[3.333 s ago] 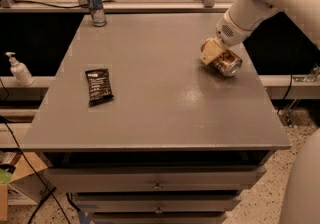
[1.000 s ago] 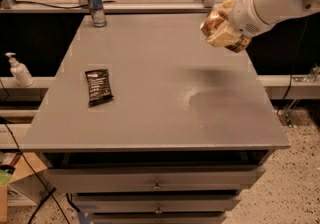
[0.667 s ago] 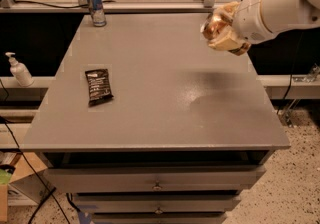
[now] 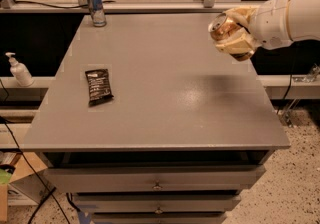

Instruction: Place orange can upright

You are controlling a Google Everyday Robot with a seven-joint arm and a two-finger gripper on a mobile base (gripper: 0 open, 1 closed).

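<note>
Item: orange can [image 4: 221, 27], pinched in your tool [image 4: 234, 38]. Location: above the desk's [image 4: 165, 98] right edge, near the far corner. Tilted sideways, held clear, presumably for turning upright.

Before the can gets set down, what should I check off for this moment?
1. Grip: claw shut on orange can, ok.
2. Can upright: not ok, it is tilted.
3. Can resting on the table: not ok, it hangs in the air above the right side.
4. Table below the claw bare: ok.
5. Black packet and blue can well apart from the claw: ok.
</note>
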